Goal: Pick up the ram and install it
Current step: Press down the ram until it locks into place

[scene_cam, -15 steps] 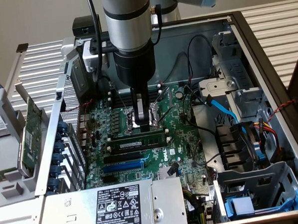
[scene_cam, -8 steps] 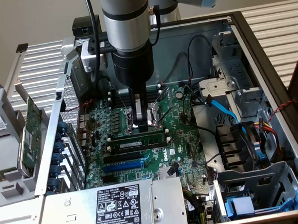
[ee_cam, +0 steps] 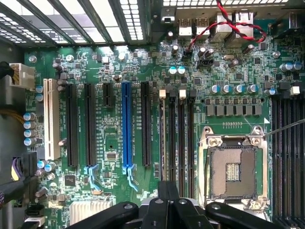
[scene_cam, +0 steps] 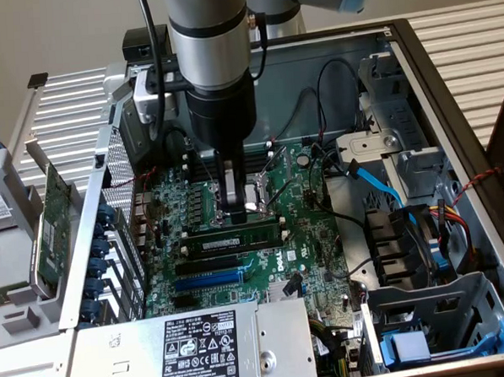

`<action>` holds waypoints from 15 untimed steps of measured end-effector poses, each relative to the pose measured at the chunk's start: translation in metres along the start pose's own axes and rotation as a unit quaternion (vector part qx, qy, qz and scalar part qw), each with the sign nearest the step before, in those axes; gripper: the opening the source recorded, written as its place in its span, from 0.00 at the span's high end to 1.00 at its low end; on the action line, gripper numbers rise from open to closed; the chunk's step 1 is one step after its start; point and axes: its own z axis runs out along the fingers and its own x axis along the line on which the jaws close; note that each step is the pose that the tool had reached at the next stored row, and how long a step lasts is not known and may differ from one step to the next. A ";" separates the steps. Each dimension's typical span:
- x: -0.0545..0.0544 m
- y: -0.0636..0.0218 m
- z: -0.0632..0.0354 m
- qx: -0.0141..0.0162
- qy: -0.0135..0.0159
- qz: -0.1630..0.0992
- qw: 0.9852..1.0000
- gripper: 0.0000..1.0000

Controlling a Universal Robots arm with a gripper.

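Observation:
The ram [scene_cam: 233, 239] is a narrow green stick with a white label. It stands on edge in a black memory slot on the motherboard [scene_cam: 314, 236], in front of the CPU socket [scene_cam: 257, 197]. My gripper [scene_cam: 234, 213] hangs straight down over the stick's middle, fingers shut together and tips just above its top edge. I cannot tell whether they touch it. In the wrist view the shut fingers [ee_cam: 167, 188] sit over the near end of the row of memory slots [ee_cam: 181, 138], and nothing shows between them.
Black and blue expansion slots [ee_cam: 126, 124] lie beside the memory slots. The open CPU socket [ee_cam: 233, 171] is on the other side. A power supply [scene_cam: 201, 343] is at the case front, and drive cages and cables [scene_cam: 406, 231] are on the exterior view's right. A green expansion card [scene_cam: 57, 220] leans outside the case.

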 end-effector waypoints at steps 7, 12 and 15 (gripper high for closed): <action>-0.004 0.0066 0.0072 0.000 0.005 0.000 1.000 0.89; -0.005 0.0069 0.0112 0.003 0.009 0.000 1.000 0.89; -0.005 0.0070 0.0115 0.004 0.013 0.000 1.000 0.89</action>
